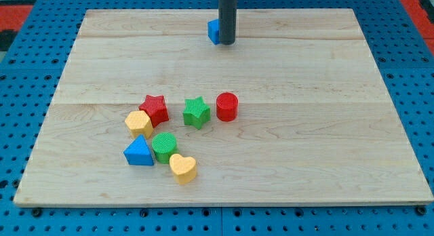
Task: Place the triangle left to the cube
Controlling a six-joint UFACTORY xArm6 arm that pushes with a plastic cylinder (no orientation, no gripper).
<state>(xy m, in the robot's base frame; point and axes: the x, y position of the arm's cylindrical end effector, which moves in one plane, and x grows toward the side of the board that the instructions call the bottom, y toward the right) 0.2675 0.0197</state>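
A blue triangle [139, 152] lies at the lower left of the wooden board [305, 141], in a cluster of blocks. A blue cube [213, 31] sits near the view's top, partly hidden behind my dark rod. My tip [226, 43] rests on the board right against the cube's right side, far above the triangle.
Around the triangle lie a yellow hexagon [138, 122], a red star [155, 108], a green cylinder [164, 146] and a yellow heart [183, 167]. A green star [196, 112] and a red cylinder [227, 106] sit to the right. Blue pegboard [27, 80] surrounds the board.
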